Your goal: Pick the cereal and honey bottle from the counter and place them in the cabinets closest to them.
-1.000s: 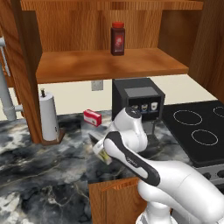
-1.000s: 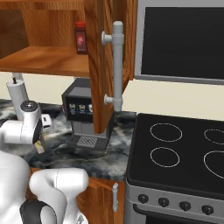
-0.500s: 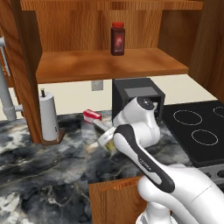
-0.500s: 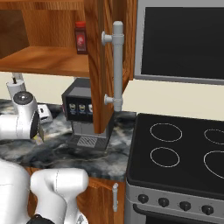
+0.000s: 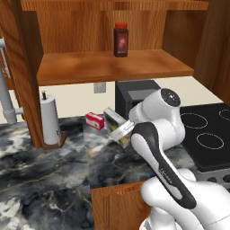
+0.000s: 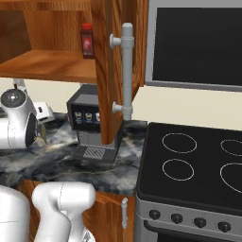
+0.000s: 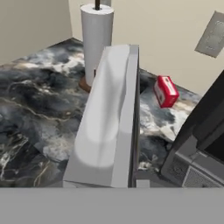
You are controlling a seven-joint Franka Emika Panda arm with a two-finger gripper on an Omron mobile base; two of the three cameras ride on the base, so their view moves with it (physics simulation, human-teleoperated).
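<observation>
Cereal (image 5: pixel 117 128) tilted, long axis slanting above counter (image 5: pixel 54 166); gripper (image 7: pixel 103 183) clamped on it

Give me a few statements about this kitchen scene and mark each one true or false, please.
1. A dark red jar stands on the open cabinet shelf. True.
2. The cereal is already on that shelf. False: it is tilted above the counter, at the end of the robot's arm.
3. A small red box lies on the counter beside the paper towel roll. True.
4. The coffee machine sits on the stove. False: it stands on the counter, left of the stove.
5. A pot is on one burner. False: the burners are bare.
</observation>
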